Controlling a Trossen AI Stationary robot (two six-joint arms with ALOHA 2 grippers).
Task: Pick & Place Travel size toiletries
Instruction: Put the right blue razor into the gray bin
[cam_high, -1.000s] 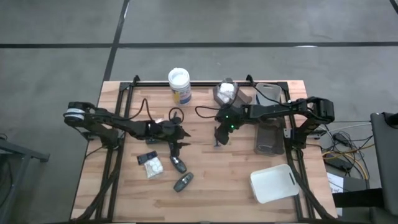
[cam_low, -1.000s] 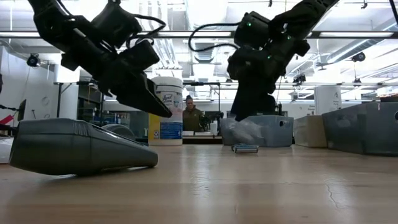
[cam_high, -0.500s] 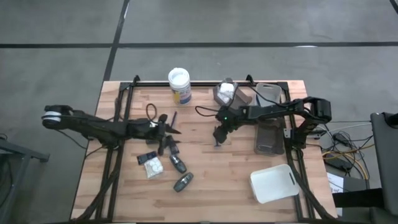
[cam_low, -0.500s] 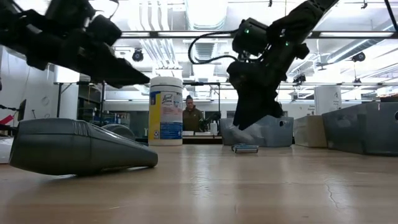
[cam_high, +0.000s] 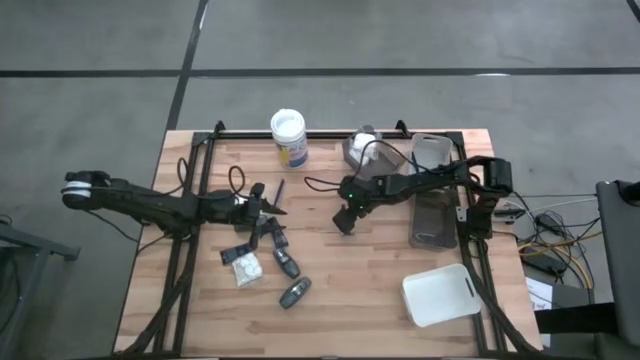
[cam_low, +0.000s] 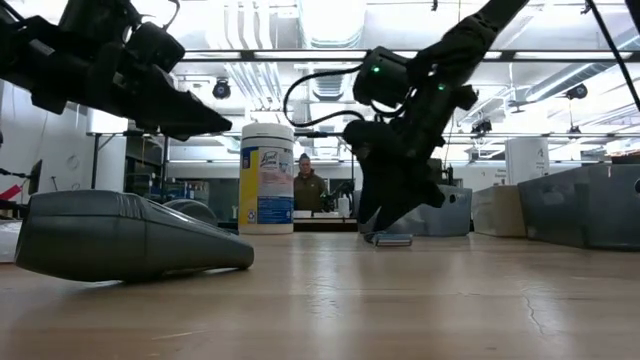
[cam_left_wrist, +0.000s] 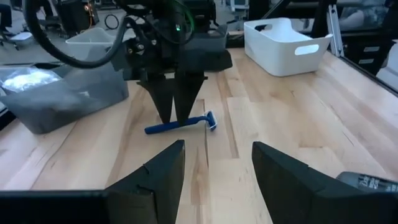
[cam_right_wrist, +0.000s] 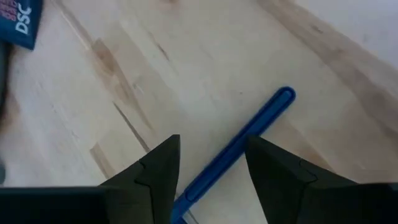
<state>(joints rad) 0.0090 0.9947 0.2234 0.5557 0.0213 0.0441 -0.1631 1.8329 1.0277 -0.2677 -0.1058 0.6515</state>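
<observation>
A blue razor (cam_right_wrist: 249, 127) lies flat on the wood near the table's middle, also seen in the left wrist view (cam_left_wrist: 180, 124) and the low view (cam_low: 392, 239). My right gripper (cam_right_wrist: 211, 140) points down over it, open, one finger on each side of the handle; I cannot tell whether they touch it. My left gripper (cam_high: 272, 207) hovers open and roughly level, above and just beyond the loose toiletries. Those are a white packet (cam_high: 243, 263) and dark grey bottles (cam_high: 287, 263) (cam_high: 295, 291), all lying on the table. One bottle fills the low view's foreground (cam_low: 130, 235).
A white-lidded jar (cam_high: 288, 137) stands at the far edge. Beside it is a small grey tray holding white packets (cam_high: 362, 150). A longer grey tray (cam_high: 433, 215) sits on the right and a white tray (cam_high: 440, 295) at the near right. A person stands in the room behind (cam_low: 306, 185).
My left gripper rose off the bottles, drew back toward the table's left and tipped from a downward slant to roughly level. My right gripper moved slightly left and came down onto the blue razor, which stayed in place.
</observation>
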